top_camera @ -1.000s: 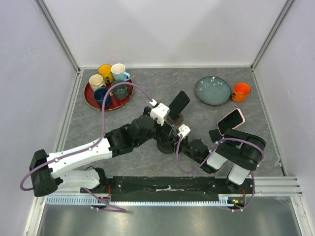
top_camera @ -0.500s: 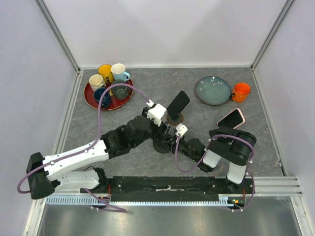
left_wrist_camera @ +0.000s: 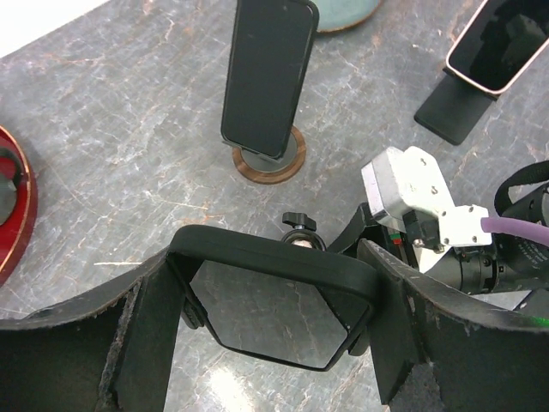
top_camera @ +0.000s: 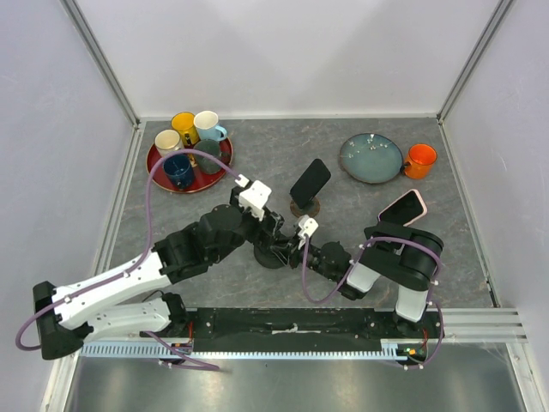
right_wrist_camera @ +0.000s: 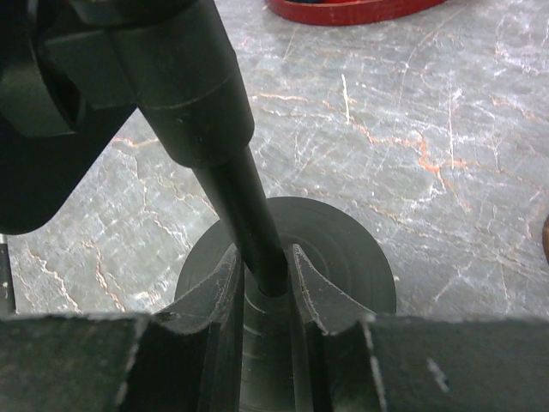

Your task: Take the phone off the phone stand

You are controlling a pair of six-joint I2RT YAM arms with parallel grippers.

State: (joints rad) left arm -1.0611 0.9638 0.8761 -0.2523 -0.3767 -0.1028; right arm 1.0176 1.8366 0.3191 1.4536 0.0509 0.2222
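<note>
My left claw has drawn back leftward; narrowed, it grips the black rectangular phone by its edges, just beside the black round-based phone stand, whose post my right claw pinches.

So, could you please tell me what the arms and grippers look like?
Left arm and right arm: white shells, black joints. A purple cable loops to each white wrist box. Left gripper and right gripper have broad, scuffed black fingers.
</note>
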